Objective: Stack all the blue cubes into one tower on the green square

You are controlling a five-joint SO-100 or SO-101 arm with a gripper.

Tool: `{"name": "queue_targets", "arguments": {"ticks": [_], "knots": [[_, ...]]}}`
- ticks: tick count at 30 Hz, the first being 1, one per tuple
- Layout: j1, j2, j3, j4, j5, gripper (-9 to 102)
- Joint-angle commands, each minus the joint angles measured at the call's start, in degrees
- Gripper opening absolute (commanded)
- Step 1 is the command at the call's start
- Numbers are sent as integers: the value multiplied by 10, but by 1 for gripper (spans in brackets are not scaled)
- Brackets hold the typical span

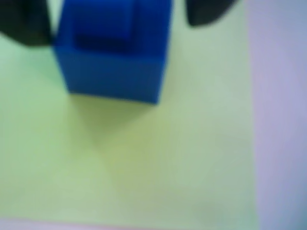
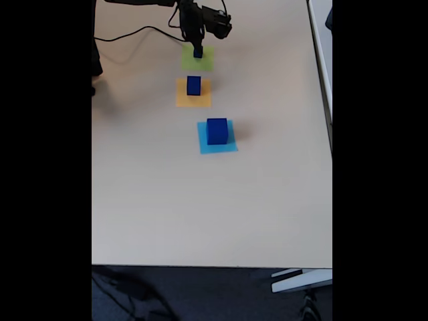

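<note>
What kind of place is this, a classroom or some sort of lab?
Probably a lab or hobby workbench: a plain pale table, blue cubes on coloured paper squares, and a cabled robot arm whose end effector is over the green one.

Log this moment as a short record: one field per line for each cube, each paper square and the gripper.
small blue cube: on the green square, between the gripper's fingers
medium blue cube: on the orange square
large blue cube: on the light blue square
gripper: around the small cube; whether it grips cannot be told
tower: not yet begun; each cube on its own square
table: pale beige
</note>
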Motion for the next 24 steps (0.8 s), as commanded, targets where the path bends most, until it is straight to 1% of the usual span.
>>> {"name": "queue_targets", "arguments": {"ticks": [1,11,24], "knots": [[7,14,-2,3,-5,13],[7,13,1,-1,-4,13],[9,16,6,-3,-4,6]]}}
